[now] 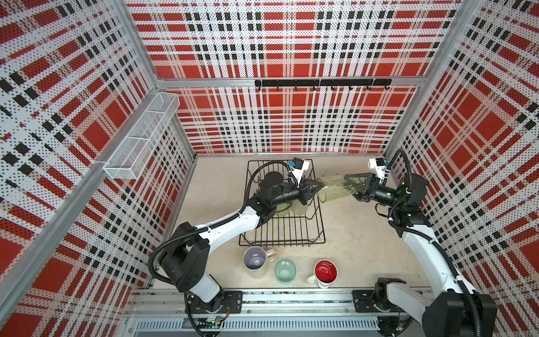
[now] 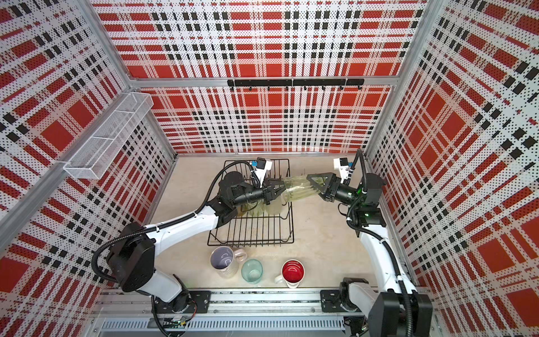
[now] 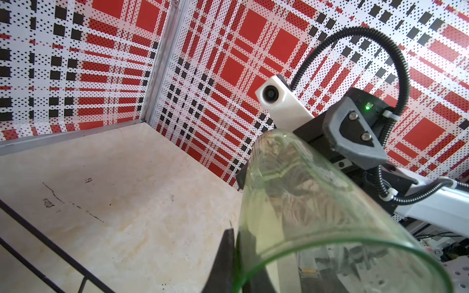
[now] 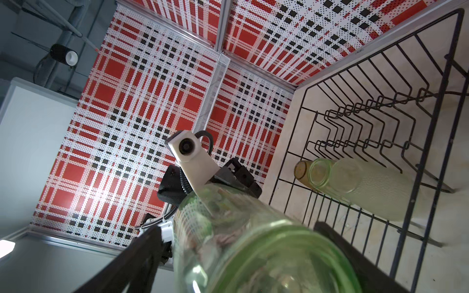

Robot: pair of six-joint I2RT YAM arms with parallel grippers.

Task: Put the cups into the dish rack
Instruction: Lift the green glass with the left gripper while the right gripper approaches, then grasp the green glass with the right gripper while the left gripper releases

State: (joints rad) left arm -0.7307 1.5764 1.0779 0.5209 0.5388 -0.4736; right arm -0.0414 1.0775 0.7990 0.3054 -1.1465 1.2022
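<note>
**Tumbler Spanning the Rack's Right Edge**

The clear green tumbler (image 1: pixel 335 189) lies horizontal above the table, mouth to the left, its rim over the far right edge of the dish rack (image 1: pixel 283 233). The left gripper (image 1: pixel 316 184) is clenched on the rim wall. The right gripper (image 1: pixel 348 184) straddles the base end with its jaws spread wide. In the right wrist view a gap shows beside one finger.

An amber cup (image 4: pixel 300 172), a second green tumbler (image 4: pixel 322 175) and a frosted cup (image 4: pixel 375 187) lie side by side mid-rack. The rack's near half is bare wire. Bare table lies right of the rack.

The pink mug (image 1: pixel 256 258), teal cup (image 1: pixel 285 271) and white mug (image 1: pixel 325 272) stand along the near edge.
</note>
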